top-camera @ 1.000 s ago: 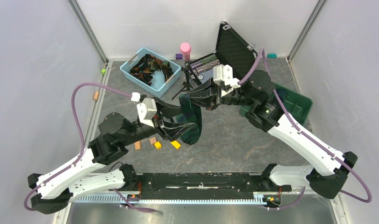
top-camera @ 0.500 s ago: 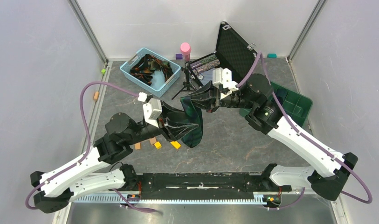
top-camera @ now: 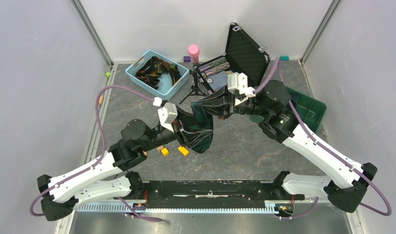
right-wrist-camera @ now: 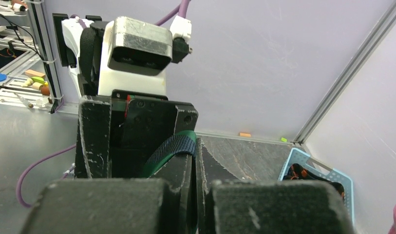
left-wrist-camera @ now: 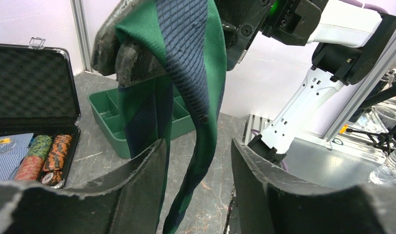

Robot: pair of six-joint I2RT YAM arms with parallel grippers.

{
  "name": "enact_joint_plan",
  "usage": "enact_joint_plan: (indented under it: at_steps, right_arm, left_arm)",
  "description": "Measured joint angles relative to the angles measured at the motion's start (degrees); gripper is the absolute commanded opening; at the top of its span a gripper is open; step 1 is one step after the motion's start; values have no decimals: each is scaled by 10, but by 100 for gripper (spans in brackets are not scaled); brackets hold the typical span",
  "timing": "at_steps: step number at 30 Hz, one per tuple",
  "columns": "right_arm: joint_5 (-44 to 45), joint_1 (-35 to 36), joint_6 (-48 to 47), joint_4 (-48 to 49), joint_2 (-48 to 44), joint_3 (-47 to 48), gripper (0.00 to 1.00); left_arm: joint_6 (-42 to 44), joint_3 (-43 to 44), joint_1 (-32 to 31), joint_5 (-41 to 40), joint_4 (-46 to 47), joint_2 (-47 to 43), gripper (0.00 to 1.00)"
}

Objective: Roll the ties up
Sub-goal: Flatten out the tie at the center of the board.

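You will find no text, number or brand legible in any view. The blue card (left-wrist-camera: 6, 163) in the open case (left-wrist-camera: 30, 83), off to the left of the left pincer (left-wrist-camera: 196, 146), bears a mark too small to read.

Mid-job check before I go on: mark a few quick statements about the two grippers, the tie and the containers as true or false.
1. The right gripper is shut on the green-and-navy tie. True.
2. The left gripper is clamped on that tie. False: its fingers stand apart, with the tie hanging between them.
3. The blue basket is empty. False: more ties lie piled in it.
4. The black case stands with its lid up. True.
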Motion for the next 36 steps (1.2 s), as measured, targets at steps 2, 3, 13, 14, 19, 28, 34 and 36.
enact_joint_plan:
  at_steps: [2,3,13,14,19,28,34,36]
  right_arm:
    - [2,0,2,2,-2,0,0]
    - [3,0,3,3,-3,0,0]
    - [41,0,4,7,-7,-30,0]
    - [47,0,4,7,-7,-35,0]
    - [63,0,4,8,-14,-58,0]
    - [71,0,4,17,-28,-99,0]
    - [74,1,12,41,-46,-132,0]
    - [74,0,16,50,-52,-142,0]
  left_arm:
    - [-9,-1,0,5,18,12,52]
    - [-11,-3,0,8,26,16,51]
    - [-41,-17,0,20,64,21,23]
    - [-41,-17,0,19,64,18,21]
    - [-41,-9,0,16,59,4,18]
    - [-40,36,0,9,50,3,22]
    - [-37,63,0,-2,24,6,26]
    - [-35,72,0,-5,19,11,28]
